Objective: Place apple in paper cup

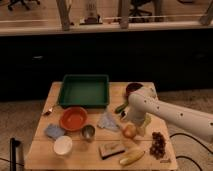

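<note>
The apple [129,131], small, round and yellow-orange, lies on the wooden table [45,155] right of centre. The paper cup [63,145], short, wide and white, stands near the table's front left, well apart from the apple. My white arm reaches in from the right and bends down over the table. Its gripper [133,123] hangs right above the apple, at its upper right side. I cannot tell whether it touches the apple.
A green tray [84,90] sits at the back. An orange bowl [74,118], a metal cup [88,132] and blue cloths [108,121] lie between apple and paper cup. A banana [131,157], a block [111,149] and grapes [158,142] lie at the front right.
</note>
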Action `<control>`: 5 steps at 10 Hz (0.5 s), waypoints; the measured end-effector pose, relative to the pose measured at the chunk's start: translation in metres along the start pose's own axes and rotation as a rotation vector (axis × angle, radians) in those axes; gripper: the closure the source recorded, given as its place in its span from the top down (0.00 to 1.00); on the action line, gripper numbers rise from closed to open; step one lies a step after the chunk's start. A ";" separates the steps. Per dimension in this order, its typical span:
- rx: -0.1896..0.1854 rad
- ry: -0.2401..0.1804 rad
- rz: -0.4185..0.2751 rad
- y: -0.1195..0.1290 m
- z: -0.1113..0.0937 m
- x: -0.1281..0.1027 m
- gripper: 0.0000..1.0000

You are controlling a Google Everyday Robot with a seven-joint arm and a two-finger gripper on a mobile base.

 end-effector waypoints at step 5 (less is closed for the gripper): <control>0.006 -0.028 -0.034 0.003 0.009 -0.009 0.58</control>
